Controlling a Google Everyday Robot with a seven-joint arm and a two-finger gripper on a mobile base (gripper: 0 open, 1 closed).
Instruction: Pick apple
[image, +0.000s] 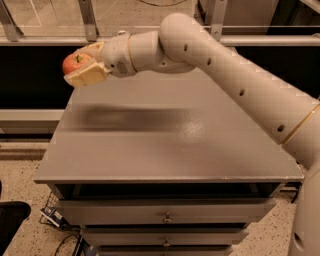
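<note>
The apple (76, 62) is round and red with a short dark stem. My gripper (83, 65) is shut on the apple and holds it in the air above the far left corner of the grey cabinet top (170, 135). One cream finger (88, 75) lies on the front side of the apple and the other on its back side. The white arm reaches in from the right across the back of the cabinet. The soda can and the orange fruit are hidden or out of view.
The cabinet has drawers (165, 212) at the front with small knobs. A metal railing (45, 34) runs behind the cabinet. A speckled floor with cables (52, 220) lies at the lower left.
</note>
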